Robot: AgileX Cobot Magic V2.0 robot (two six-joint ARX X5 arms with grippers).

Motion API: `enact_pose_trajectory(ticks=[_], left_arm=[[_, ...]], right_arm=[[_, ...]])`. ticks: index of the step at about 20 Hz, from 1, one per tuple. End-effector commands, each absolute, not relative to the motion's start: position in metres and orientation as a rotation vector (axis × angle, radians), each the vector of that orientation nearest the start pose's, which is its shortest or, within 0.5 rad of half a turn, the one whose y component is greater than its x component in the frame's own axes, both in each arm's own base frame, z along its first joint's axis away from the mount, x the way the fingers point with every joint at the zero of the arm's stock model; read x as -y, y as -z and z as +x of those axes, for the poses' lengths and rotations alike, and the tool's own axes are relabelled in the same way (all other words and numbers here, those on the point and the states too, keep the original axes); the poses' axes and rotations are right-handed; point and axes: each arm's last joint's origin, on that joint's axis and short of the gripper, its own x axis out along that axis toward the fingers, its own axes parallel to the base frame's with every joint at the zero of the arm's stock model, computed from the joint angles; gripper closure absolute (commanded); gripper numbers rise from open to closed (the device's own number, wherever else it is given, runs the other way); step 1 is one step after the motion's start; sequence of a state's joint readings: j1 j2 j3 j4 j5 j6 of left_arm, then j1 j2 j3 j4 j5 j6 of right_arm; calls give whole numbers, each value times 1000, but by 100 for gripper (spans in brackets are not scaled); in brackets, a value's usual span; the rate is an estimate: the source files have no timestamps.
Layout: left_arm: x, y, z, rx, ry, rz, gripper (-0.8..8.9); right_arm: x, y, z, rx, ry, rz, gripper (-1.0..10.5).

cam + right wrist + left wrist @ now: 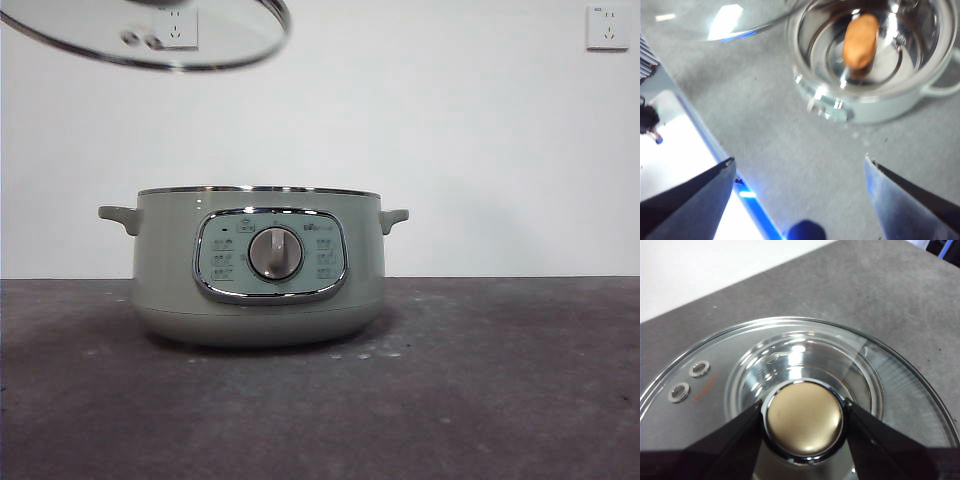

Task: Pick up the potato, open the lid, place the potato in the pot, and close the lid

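Potato: small oblong orange-brown potato [860,41] lies inside the pot, on the shiny metal bottom, roughly central. Long axis flat along the pot floor; in the right wrist view one end points toward the control-panel side, the other toward the far wall. Not visible in the front view, hidden by the pot wall.

Pot: large round pale sage-green cooker [160,270] stands upright on the grey table [500,400], uncovered, chrome-framed panel w/ silver dial [275,253] facing the front camera. Two small side handles level.

Lid: clear domed glass lid w/ metal rim [245,45] is held in the air, above and to one side of the pot, well apart from the rim, tilted. Two small vent eyelets [689,381] show near its edge.

Left gripper [803,421]: jaws pinched on the lid's round pale knob [804,417], one jaw each side, touching.

Right gripper [800,165]: jaws spread wide, nothing between them, above bare table near the pot.

White wall socket [607,27] behind.
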State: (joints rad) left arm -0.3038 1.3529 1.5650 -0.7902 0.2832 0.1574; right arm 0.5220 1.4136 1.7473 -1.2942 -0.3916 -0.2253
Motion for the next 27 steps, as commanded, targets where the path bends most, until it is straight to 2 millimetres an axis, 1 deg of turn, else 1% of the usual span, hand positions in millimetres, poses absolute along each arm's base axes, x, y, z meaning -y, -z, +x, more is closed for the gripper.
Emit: enact_pose_trajectory(ticks=[1,5,9,12,15,18,20,23,27], left_arm=[[102,-418,272,-472,655,171,821],[129,-389,308,-496,695,180,821],[152,-359,336,-518,717,190,821],[160,-345,349,-525,720,185,821],[162,-335,356,-541,695,194,821],[164,-327,361,-560,696,195,821],[164,-326,362,-562,697,195,821],[167,-325,361,-565,702,196,821],[165,-321,358,-620,703,200,821]], right_arm=[[-119,-410,186,-894,-931,-277,513],[-94,-395,148,-886,-826,-301,513],[-73,-389,115,-850,-755,-290,513],[-61,-390,95,-824,-730,-265,513],[-51,-392,79,-811,-686,-261,513],[-44,-394,69,-786,-641,-264,513],[-40,-395,65,-765,-614,-273,513],[-40,-395,65,-764,-602,-279,513],[-40,-395,65,-760,-602,-278,513]])
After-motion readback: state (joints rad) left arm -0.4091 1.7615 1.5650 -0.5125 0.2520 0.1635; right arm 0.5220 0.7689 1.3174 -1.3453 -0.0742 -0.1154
